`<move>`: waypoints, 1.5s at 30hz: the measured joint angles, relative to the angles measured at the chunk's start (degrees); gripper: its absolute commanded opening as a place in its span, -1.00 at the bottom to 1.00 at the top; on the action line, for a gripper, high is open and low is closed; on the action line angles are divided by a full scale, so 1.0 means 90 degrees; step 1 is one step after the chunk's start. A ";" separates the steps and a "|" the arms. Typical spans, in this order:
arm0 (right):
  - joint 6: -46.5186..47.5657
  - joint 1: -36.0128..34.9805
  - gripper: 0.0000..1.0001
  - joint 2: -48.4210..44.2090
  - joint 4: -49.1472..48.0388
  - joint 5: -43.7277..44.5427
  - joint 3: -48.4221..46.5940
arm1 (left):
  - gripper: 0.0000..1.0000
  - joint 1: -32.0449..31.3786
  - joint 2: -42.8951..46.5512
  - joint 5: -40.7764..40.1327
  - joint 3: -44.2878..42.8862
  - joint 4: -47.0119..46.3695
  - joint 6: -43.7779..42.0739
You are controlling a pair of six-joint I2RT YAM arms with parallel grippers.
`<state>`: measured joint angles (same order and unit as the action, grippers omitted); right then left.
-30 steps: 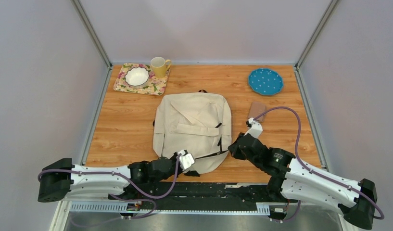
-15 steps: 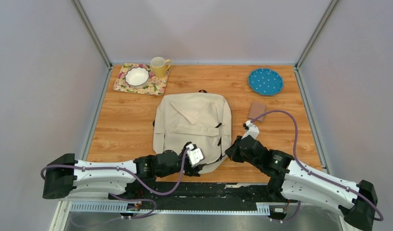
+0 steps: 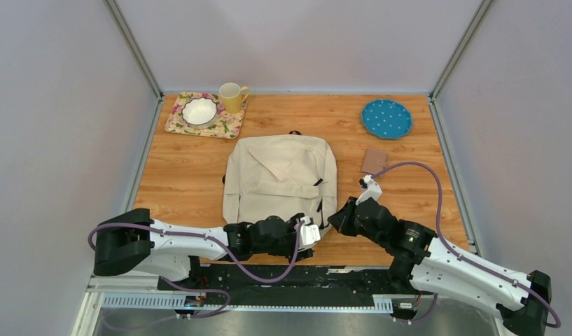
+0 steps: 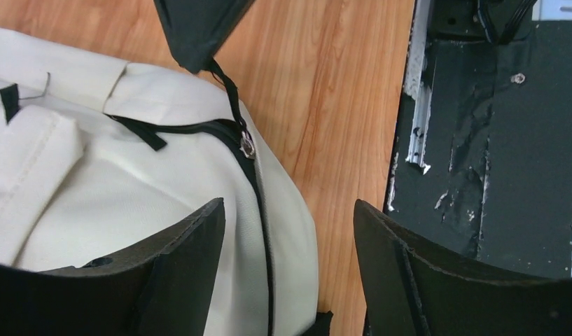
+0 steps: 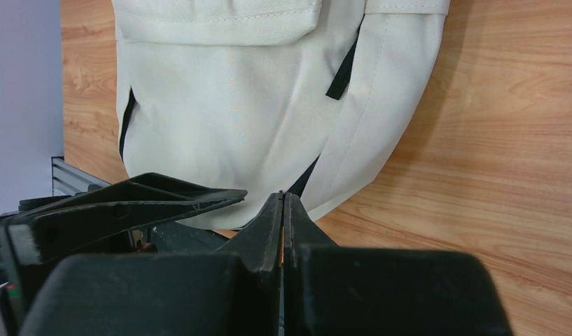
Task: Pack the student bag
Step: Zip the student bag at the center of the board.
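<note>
The wooden counter [image 3: 178, 182] takes up the whole floor of the booth, and the student bag [image 3: 279, 175] lies flat at its middle. It is cream fabric with the front flap pocket facing up, the black top loop pointing to the far edge and the rounded bottom close to the near edge. Both arms reach in low from the near side and meet at the bag's near right corner. The left gripper [image 4: 288, 210] is spread wide with nothing between its fingers, hanging over that corner where the black zipper line curves round. The right gripper [image 5: 282, 203] is pressed fully closed just beside the same corner, and from the left wrist view it seems to be pinching the black pull cord [image 4: 229, 87], which runs taut down to the metal zipper slider [image 4: 248, 145]. In the far left corner sits a floral tray [image 3: 172, 122], and well apart at the far right lies a blue dotted plate [image 3: 386, 118]. A yellow mug [image 3: 232, 97] stands on the tray's far right corner, with a white bowl [image 3: 199, 110] just beside it on the tray. A small brown flat piece [image 3: 374, 161] lies on the wood to the right of the bag.
</note>
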<state>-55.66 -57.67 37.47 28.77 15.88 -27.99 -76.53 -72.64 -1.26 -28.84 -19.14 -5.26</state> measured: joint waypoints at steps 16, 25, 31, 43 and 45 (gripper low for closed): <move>0.0005 0.0000 -1.00 0.0046 0.0107 0.0005 0.0010 | -1.00 0.0029 -0.0622 -0.0656 -0.0044 0.0019 0.0160; 0.0056 0.0357 -1.00 0.0940 -0.0180 -0.0058 0.0010 | -1.00 -0.0168 -0.0189 -0.0908 0.0593 -0.0284 0.0576; 0.0294 0.0971 -1.00 0.1528 -0.0653 -0.0481 -0.0068 | -1.00 -0.0471 -0.0090 -0.1435 0.0787 -0.0544 0.0605; 0.0539 0.1251 -1.00 0.2147 -0.1200 -0.1025 -0.0170 | -0.02 -0.0957 -0.0090 -0.2191 0.0901 -0.0675 0.0588; 0.0544 0.1251 -1.00 0.2033 -0.1243 -0.1107 -0.0095 | 0.25 -0.0981 -0.0090 -0.2220 0.0862 -0.0673 0.0527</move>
<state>-50.76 -46.41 55.77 17.58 5.91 -28.84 -85.36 -73.45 -21.23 -21.08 -25.19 -0.51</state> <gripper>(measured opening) 0.004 0.475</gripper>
